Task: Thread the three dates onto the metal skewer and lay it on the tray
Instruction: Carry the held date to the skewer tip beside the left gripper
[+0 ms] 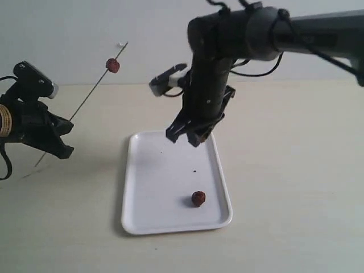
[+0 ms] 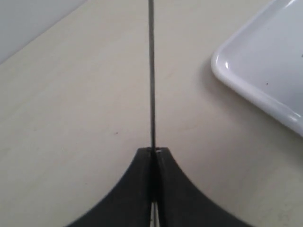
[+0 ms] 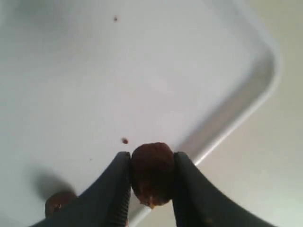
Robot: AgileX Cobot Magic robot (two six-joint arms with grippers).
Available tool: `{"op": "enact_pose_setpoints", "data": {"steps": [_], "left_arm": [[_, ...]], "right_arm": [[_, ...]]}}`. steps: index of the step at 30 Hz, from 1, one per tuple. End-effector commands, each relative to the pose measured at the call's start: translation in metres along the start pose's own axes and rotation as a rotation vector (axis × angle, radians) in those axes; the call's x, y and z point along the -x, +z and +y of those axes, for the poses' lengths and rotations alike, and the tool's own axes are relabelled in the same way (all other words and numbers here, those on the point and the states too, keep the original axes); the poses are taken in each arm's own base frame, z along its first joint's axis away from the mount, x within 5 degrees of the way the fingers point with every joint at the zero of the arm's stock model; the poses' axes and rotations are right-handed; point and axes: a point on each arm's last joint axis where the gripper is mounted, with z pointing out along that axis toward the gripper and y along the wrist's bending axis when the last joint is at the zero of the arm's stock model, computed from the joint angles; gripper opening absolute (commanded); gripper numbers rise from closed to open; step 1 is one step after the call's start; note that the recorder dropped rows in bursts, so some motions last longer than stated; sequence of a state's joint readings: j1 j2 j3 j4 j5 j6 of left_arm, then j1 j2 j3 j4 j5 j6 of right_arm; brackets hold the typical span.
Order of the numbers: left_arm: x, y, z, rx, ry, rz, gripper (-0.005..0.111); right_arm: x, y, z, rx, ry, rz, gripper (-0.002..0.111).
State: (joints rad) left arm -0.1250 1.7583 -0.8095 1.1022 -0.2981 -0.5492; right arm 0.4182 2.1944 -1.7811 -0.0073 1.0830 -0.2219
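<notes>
My left gripper [image 1: 57,139] is shut on the metal skewer [image 1: 91,94], which slants up to the right with one date [image 1: 113,65] threaded near its tip. In the left wrist view the skewer [image 2: 151,71] runs straight out from the closed fingertips [image 2: 154,152]. My right gripper [image 1: 190,135] hangs over the far end of the white tray [image 1: 132,170] and is shut on a second date [image 3: 151,172]. The third date [image 1: 198,198] lies on the tray near its front right corner, also partly visible as a date [image 3: 57,202] in the right wrist view.
The tray's corner [image 2: 265,80] lies close beside the left gripper. A small dark speck [image 1: 194,170] and crumbs [image 3: 124,140] sit on the tray. Beige tabletop [image 1: 296,170] surrounds the tray; a pale wall stands behind.
</notes>
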Motion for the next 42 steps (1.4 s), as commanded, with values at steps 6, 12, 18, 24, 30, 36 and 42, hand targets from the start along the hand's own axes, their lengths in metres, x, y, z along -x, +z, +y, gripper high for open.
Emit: {"op": "enact_pose_setpoints", "data": {"steps": [6,12,18,24,30,36,42], "left_arm": [[0.003,0.0,-0.01,-0.079,0.181,-0.01,0.0],[0.008,0.003,-0.031,-0.167,0.386,-0.002,0.0],[0.011,0.004,-0.038,-0.189,0.415,-0.013,0.0],[0.016,0.003,-0.043,-0.227,0.41,-0.083,0.0],[0.016,0.003,-0.042,-0.224,0.41,-0.08,0.0],[0.017,0.004,-0.039,-0.188,0.404,-0.08,0.0],[0.018,0.004,-0.037,-0.163,0.404,-0.092,0.0]], "right_arm": [[-0.001,-0.058,-0.065,0.51,0.057,-0.344,0.027],[-0.01,-0.069,-0.105,0.629,0.136,-0.536,0.027],[-0.022,-0.071,-0.13,0.616,0.186,-0.573,0.027],[-0.024,-0.072,-0.134,0.617,0.197,-0.58,0.027],[-0.02,-0.076,-0.131,0.681,0.259,-0.609,0.027],[-0.02,-0.076,-0.131,0.69,0.286,-0.6,0.027],[-0.019,-0.077,-0.131,0.724,0.34,-0.598,0.027]]}}
